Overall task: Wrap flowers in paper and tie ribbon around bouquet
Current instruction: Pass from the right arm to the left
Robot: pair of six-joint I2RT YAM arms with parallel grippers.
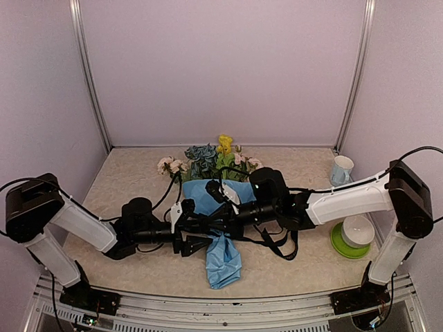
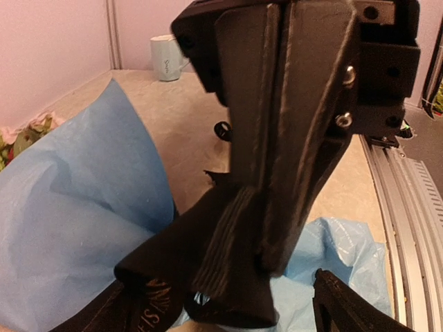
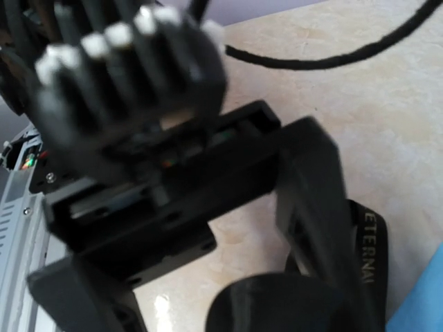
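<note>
Looks like tying: R gripper [image 2: 249, 283] pinches black lettered ribbon [image 2: 149, 299] mid-frame over light-blue paper cone [image 1: 223, 263]; L gripper [image 1: 185, 229] gapes wide, prob. should catch loose end.

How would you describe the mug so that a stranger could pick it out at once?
Look to the far right corner of the table, by the upright metal post. The mug stands there, pale, with a handle. Unlike the white bowl nearer the front edge, it is taller and sits on no green plate.
</note>
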